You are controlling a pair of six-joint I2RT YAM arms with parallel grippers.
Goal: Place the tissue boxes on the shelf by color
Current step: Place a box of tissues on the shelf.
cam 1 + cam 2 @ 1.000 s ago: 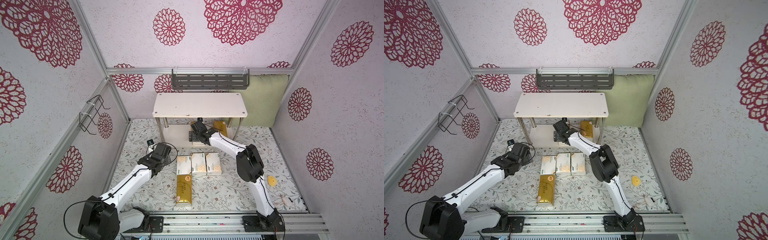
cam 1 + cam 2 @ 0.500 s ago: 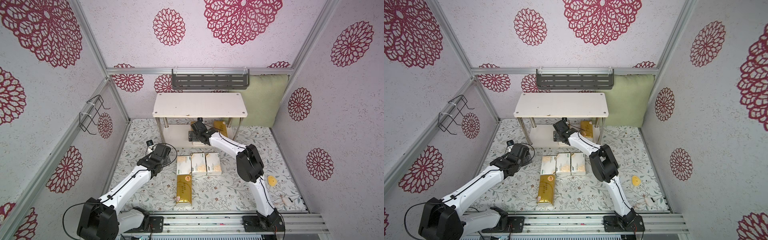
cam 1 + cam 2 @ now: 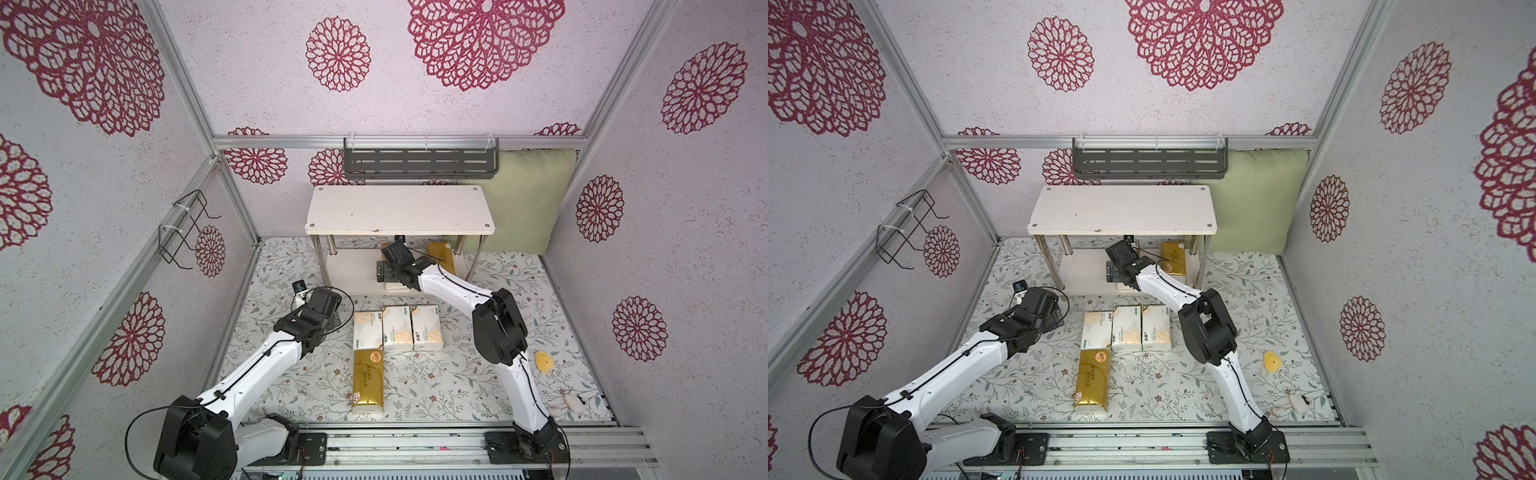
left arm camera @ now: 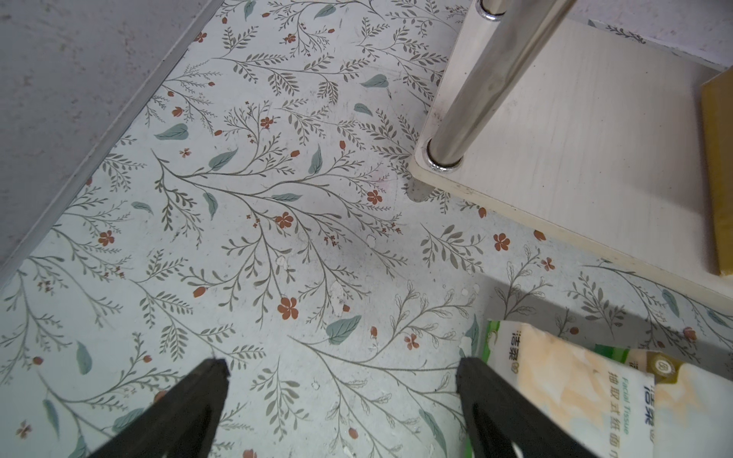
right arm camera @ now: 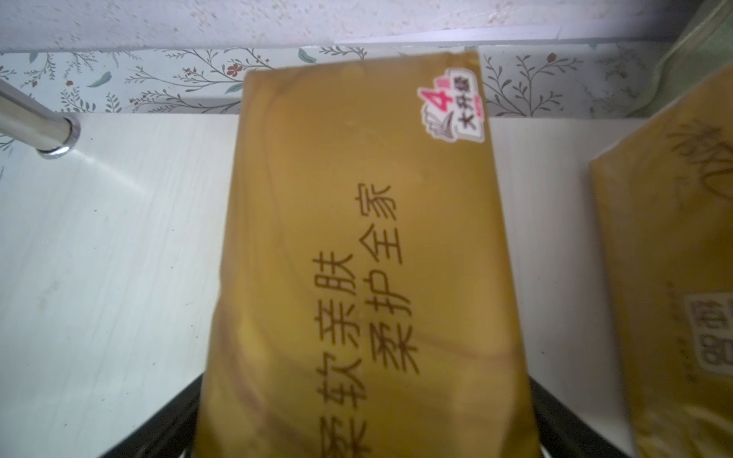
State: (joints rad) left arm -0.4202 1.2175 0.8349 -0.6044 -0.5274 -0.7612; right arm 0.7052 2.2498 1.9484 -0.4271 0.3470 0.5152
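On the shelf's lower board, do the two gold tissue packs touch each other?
Apart. The right wrist view shows a bare strip of the lower board running between the centre gold pack and the second gold pack.

A gold tissue pack with dark lettering and a small sticker at one far corner lies lengthwise on the shelf's white lower board. The right hand straddles its near end, black fingers hugging each side; whether they press it cannot be told. A second gold pack lies just beside. A chrome leg stands at the board's far corner, with the floral worktop beyond.
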